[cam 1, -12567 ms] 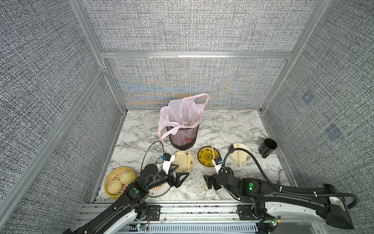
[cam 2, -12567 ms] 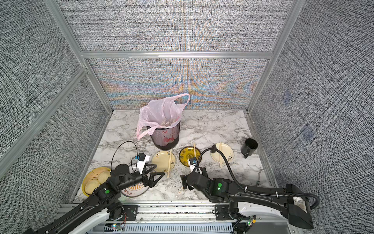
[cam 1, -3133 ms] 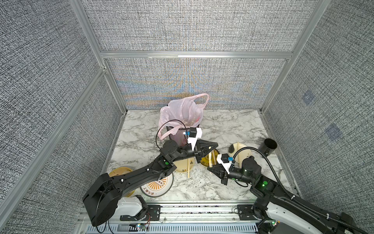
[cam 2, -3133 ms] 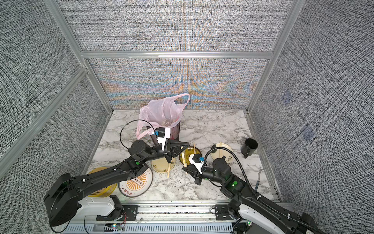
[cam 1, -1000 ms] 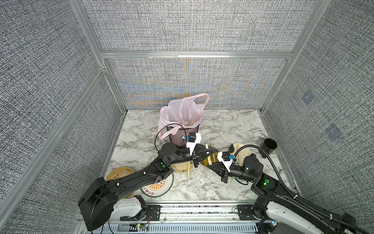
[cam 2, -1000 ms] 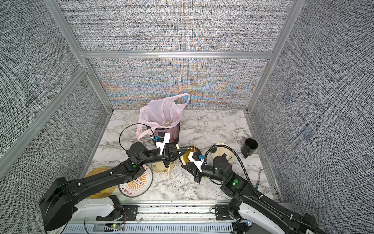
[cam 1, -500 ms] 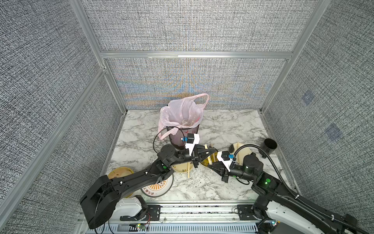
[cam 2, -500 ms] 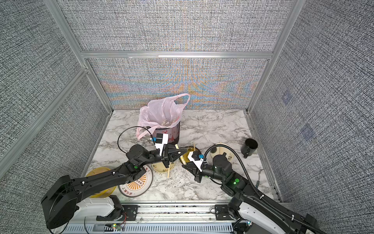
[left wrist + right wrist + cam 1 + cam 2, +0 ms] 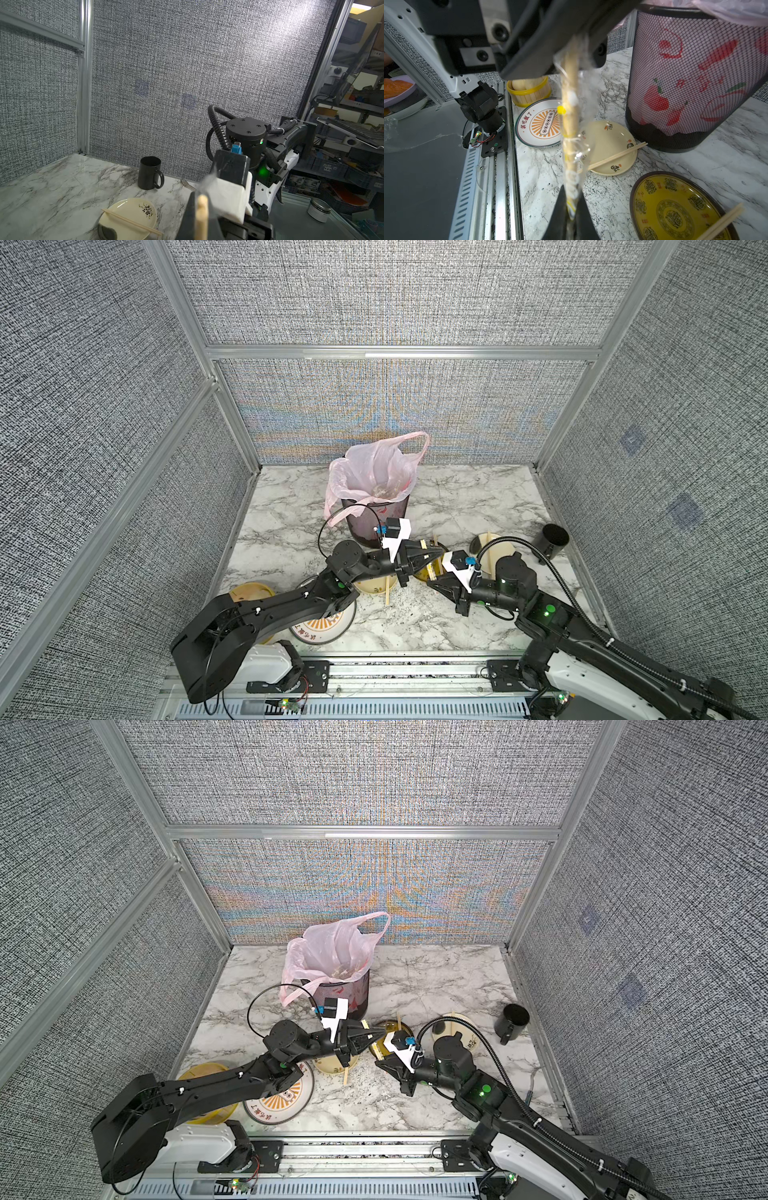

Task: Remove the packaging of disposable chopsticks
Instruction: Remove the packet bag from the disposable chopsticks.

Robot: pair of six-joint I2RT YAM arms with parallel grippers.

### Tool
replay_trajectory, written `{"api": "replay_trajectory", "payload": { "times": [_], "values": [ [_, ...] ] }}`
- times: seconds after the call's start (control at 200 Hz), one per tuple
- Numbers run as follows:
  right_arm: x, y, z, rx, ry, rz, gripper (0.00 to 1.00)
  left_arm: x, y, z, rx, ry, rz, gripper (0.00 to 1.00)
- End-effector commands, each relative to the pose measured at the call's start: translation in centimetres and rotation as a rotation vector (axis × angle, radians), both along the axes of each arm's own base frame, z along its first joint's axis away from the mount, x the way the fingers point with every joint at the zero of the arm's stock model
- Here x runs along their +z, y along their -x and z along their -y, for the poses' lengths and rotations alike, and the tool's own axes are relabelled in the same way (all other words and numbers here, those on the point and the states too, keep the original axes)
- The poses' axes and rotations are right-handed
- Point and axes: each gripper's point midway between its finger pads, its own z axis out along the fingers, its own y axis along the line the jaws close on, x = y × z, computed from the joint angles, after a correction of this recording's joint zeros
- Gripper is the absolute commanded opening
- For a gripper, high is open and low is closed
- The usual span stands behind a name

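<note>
One pair of disposable chopsticks (image 9: 569,83) hangs in the air inside its clear packaging (image 9: 572,158), stretched between my two grippers above the yellow plate (image 9: 428,572). My left gripper (image 9: 437,553) (image 9: 201,209) is shut on the far end, where a tan stick tip shows between its jaws. My right gripper (image 9: 431,581) (image 9: 571,216) is shut on the sleeve's printed near end. The sleeve is crumpled along the sticks. Bare pairs lie on the cream plate (image 9: 608,133), the yellow plate (image 9: 675,209) and another cream plate (image 9: 128,214).
A mesh bin lined with a pink bag (image 9: 374,497) stands just behind the grippers. A black mug (image 9: 555,537) and a fork (image 9: 187,185) are at the right. An orange sunburst plate (image 9: 320,628) and a bamboo steamer of buns (image 9: 529,89) sit front left.
Some thirteen seconds ago the left gripper stood open lower down; it has come up and shut on the sticks' far end. Over the last second both grippers have barely moved.
</note>
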Motion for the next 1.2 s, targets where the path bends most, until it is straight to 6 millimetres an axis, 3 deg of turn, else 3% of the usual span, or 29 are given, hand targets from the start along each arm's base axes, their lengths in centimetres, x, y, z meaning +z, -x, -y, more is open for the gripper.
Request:
{"api": "replay_trajectory", "payload": {
  "times": [0.0,0.34,0.37,0.636,0.926,1.066,1.196],
  "values": [
    [9.6,0.2,-0.5,0.027,-0.273,0.266,0.00,-6.2,1.2,0.6,-0.086,-0.218,-0.131,0.05],
    [9.3,0.3,-0.4,0.032,-0.291,0.294,0.00,-5.2,1.7,0.7,-0.119,-0.172,-0.124,0.06],
    [10.0,0.7,0.0,0.031,-0.313,0.316,0.00,-5.1,1.8,0.8,-0.125,-0.170,-0.125,0.06],
    [10.7,1.2,0.4,0.035,-0.336,0.344,0.00,-4.8,2.4,0.8,-0.140,-0.168,-0.111,0.08],
    [10.3,1.1,0.1,0.042,-0.327,0.332,0.00,-5.1,2.4,0.8,-0.133,-0.181,-0.111,0.02],
    [10.2,0.9,0.1,0.037,-0.324,0.327,0.00,-4.8,2.5,0.8,-0.139,-0.178,-0.106,0.09],
    [9.3,0.6,-0.1,0.031,-0.301,0.308,0.00,-3.9,2.6,0.9,-0.147,-0.162,-0.096,0.09]
  ]
}}
